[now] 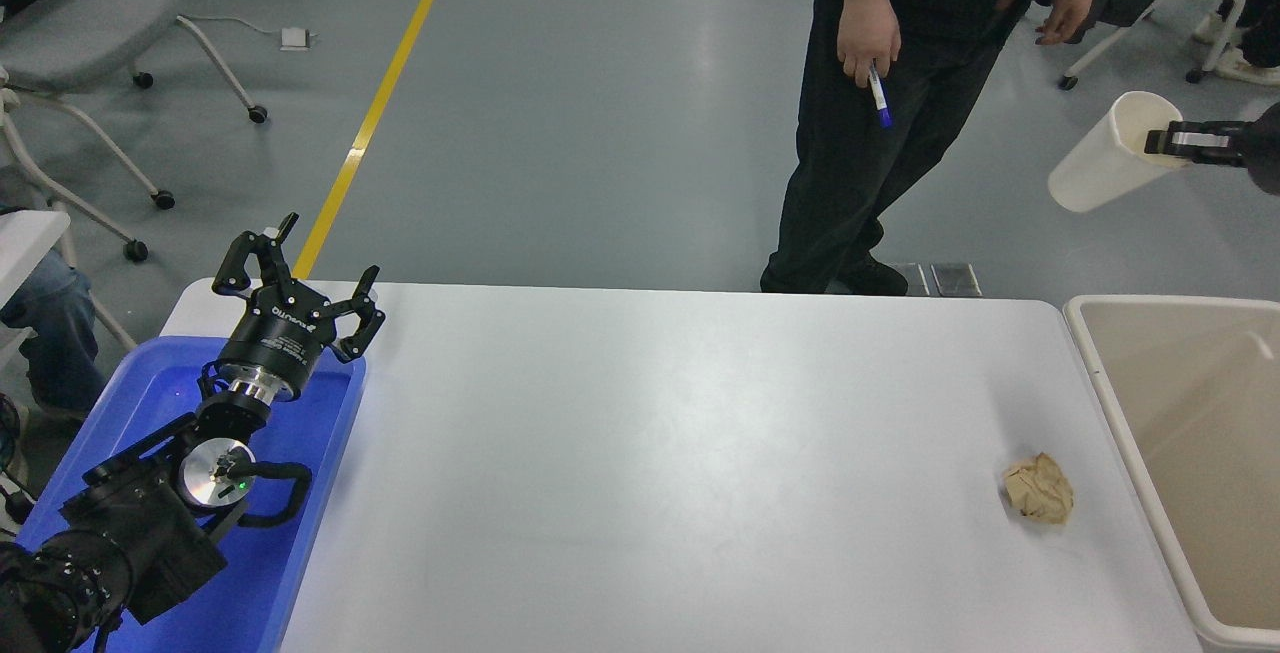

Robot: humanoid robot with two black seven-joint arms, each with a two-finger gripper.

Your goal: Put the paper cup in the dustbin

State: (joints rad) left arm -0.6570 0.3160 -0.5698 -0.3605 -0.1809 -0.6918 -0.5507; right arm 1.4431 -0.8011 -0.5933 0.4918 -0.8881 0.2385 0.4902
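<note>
The white paper cup (pixel 1105 155) hangs tilted in the air at the upper right, its mouth toward the right. My right gripper (pixel 1168 142) is shut on the cup's rim, and only its fingertips show at the right edge. The cup is high above the table's far right corner, beyond and above the far end of the beige dustbin (pixel 1105 385), which stands at the table's right edge. My left gripper (pixel 300 268) is open and empty, parked over the blue tray at the lower left.
A crumpled brown paper ball (pixel 1038 488) lies on the white table (pixel 650 453) near the dustbin. A blue tray (pixel 310 493) is at the left. A person (pixel 880 113) holding a pen stands beyond the far edge. Chairs stand on the floor.
</note>
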